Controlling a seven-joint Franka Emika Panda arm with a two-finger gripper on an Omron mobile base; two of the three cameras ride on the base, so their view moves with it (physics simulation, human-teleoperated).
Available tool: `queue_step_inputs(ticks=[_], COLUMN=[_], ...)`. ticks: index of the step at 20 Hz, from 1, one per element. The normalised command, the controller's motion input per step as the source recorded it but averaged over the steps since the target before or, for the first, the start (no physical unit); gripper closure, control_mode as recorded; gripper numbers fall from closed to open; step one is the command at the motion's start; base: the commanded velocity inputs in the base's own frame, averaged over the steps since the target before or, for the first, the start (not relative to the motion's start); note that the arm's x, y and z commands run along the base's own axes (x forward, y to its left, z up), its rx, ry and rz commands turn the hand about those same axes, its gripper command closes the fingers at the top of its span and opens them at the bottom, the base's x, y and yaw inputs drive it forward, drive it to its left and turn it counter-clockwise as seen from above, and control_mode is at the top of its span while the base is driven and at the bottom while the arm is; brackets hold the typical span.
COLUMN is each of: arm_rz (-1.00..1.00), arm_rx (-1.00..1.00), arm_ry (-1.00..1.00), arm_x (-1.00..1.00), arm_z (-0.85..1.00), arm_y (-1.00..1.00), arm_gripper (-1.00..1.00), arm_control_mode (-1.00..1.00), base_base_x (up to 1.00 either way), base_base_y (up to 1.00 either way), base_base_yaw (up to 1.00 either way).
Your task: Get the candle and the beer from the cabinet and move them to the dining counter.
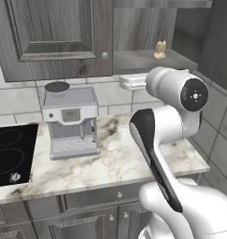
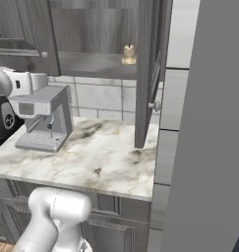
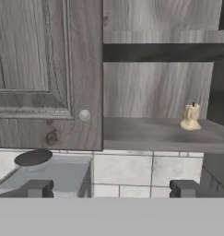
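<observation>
The candle point(image 1: 159, 49) point(image 2: 129, 54) point(image 3: 191, 117), small, cream and lumpy, stands alone on the bottom shelf of the cabinet point(image 1: 54, 37) point(image 3: 39, 69). The cabinet's right half is open, and its left door is shut. My gripper point(image 3: 111, 189) is open, its fingertips point(image 3: 37, 188) set wide apart with nothing between them. It hovers in front of the cabinet, below shelf level and left of the candle, well short of it. The white hand point(image 1: 133, 82) sits just under the shelf edge. The beer is out of view, and so is the dining counter.
A grey coffee machine point(image 1: 70, 121) point(image 2: 42, 120) stands on the marble worktop point(image 1: 115, 163) below and to the left of the hand. A black cooktop point(image 1: 12, 154) lies to the left. The open cabinet door point(image 2: 145, 74) juts out over the worktop's right end, beside a tall grey panel point(image 2: 214, 123).
</observation>
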Motion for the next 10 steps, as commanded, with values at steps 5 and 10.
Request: queue_step_inputs(ticks=[5, 10], arm_rz=[-0.1, 0.03], arm_rx=[0.0, 0.0], arm_ry=[0.0, -0.08], arm_x=[0.14, 0.18], arm_z=[0.05, 0.0], arm_y=[-0.15, -0.04], arm_gripper=[-1.0, -1.0], arm_control_mode=[-1.0, -1.0], base_base_x=[0.0, 0.0], base_base_y=[0.0, 0.0], base_base_yaw=[0.0, 0.0])
